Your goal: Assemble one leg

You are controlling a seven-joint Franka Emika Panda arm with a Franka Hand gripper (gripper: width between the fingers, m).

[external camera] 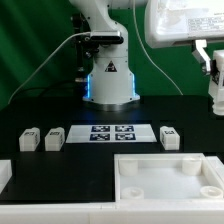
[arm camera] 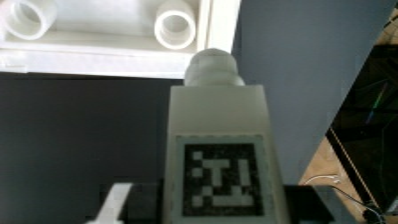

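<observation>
The gripper [external camera: 213, 88] is clamped on the leg [arm camera: 217, 140], holding it high above the table at the exterior view's right. The leg sits between the fingers, its code tag facing the wrist camera.

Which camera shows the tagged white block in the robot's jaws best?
The wrist view: the leg fills the picture, its code tag facing the camera. In the exterior view it is at most a small white shape high at that view's right edge, with a tag only partly visible.
</observation>
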